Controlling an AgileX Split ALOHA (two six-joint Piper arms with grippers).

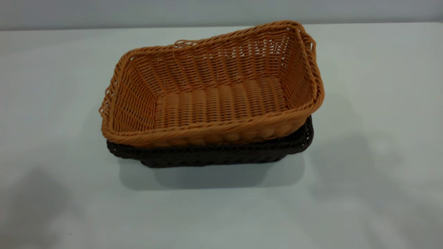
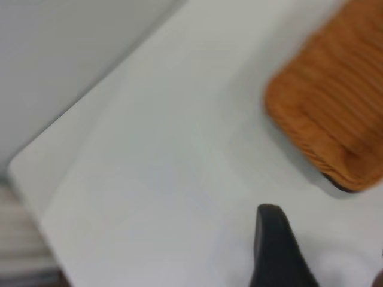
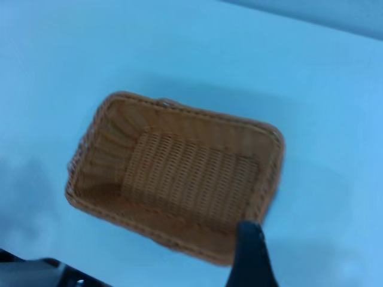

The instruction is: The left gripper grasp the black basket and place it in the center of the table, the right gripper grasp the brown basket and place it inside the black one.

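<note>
The brown basket [image 1: 214, 93] sits nested inside the black basket [image 1: 221, 152] in the middle of the table [image 1: 373, 193]. It is slightly tilted, its right end riding higher. Only the black basket's near rim and wall show under it. Neither gripper appears in the exterior view. The left gripper [image 2: 326, 263] hovers over bare table, apart from the brown basket [image 2: 335, 113], open and holding nothing. A dark sliver of black basket [image 2: 341, 186] peeks out beneath. The right gripper [image 3: 305, 275] hangs above the brown basket [image 3: 179, 179], near its corner, open and empty; only one finger [image 3: 251, 257] shows.
The table's far edge [image 1: 69, 29] meets a grey wall. In the left wrist view a table corner [image 2: 18, 164] and its edge lie close by. Soft arm shadows fall on the table at the front left and right.
</note>
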